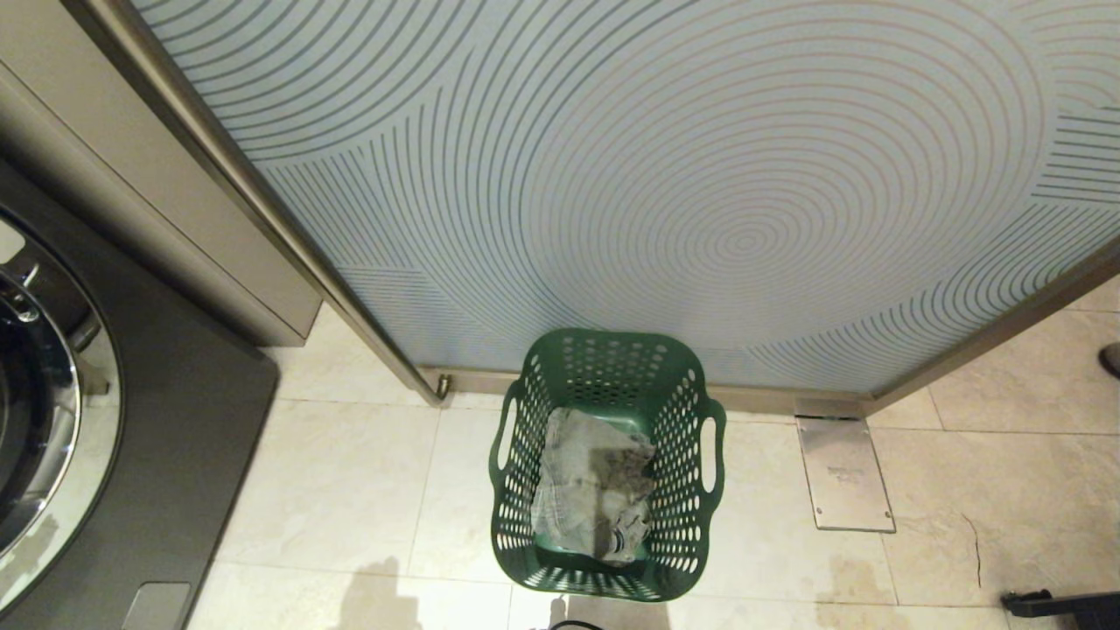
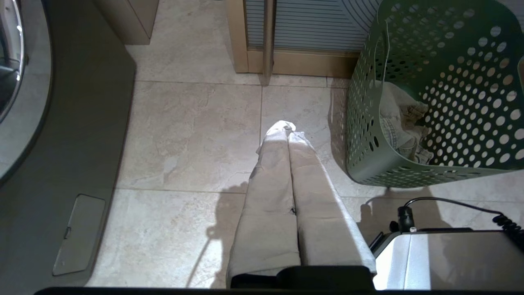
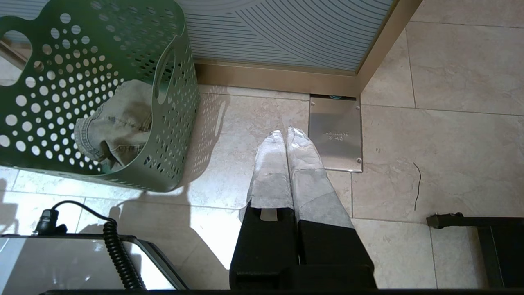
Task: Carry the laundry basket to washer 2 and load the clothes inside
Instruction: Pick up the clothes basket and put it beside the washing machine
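On my far left a dark grey washer [image 1: 131,420] stands with its chrome-rimmed round door [image 1: 52,411] facing the tiled floor [image 1: 350,490]; no label shows from here, so I cannot tell whether it is washer 2.

My left gripper [image 2: 286,128] hangs over bare tile with its cloth-wrapped fingers [image 2: 270,164] pressed flat together, gripping nothing. The washer lies well off to the outer side of these fingers, and the laundry basket [image 2: 430,102] sits near their inner side, apart from them.

The basket stands upright on the floor between my two grippers, its far end just beside the base of a panel [image 1: 700,175] patterned with curved lines. That spot leaves both oval handles [image 1: 709,453] turned outward, one toward each arm, which I judge suits a two-handed lift. The clothes [image 1: 595,490], a crumpled pale denim piece, lie in the bottom of the basket, below the rim, so they should ride along safely.

My right gripper [image 3: 285,134] also points down at the tile, fingers [image 3: 307,164] closed tip to tip and empty. The basket is near their inner side, and a metal floor plate [image 3: 335,135] lies just beyond their tips.

Nothing is gripped yet; the carry has not begun.
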Motion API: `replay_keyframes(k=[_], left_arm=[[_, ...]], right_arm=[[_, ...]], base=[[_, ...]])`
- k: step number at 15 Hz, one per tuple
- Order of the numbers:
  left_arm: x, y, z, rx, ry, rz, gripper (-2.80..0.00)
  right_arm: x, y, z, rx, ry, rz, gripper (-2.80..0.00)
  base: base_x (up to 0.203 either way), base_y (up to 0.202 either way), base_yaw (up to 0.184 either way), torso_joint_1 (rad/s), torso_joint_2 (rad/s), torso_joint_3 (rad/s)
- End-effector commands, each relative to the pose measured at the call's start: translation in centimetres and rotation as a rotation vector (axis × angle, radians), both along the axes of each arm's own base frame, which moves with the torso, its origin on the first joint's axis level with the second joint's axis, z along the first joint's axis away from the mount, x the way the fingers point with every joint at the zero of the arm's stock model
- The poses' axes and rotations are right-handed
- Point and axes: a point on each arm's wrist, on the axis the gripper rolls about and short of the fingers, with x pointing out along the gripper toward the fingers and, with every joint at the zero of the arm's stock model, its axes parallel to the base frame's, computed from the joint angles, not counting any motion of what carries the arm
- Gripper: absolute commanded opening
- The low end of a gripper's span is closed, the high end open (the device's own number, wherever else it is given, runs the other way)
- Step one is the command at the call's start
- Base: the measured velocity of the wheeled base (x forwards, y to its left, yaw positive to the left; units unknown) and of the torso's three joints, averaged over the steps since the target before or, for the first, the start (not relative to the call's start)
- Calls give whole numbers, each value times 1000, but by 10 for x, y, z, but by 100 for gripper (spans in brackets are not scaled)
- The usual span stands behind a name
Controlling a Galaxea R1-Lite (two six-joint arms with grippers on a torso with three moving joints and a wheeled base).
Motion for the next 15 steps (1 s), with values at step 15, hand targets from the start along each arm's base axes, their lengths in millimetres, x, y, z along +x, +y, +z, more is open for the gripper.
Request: replay_keyframes(k=[15], left_arm=[[113, -15, 101, -110, 596, -478, -280]], right_arm=[[126, 9, 140, 154, 478, 255, -280]], base=[[0, 0, 0, 0, 0, 0]])
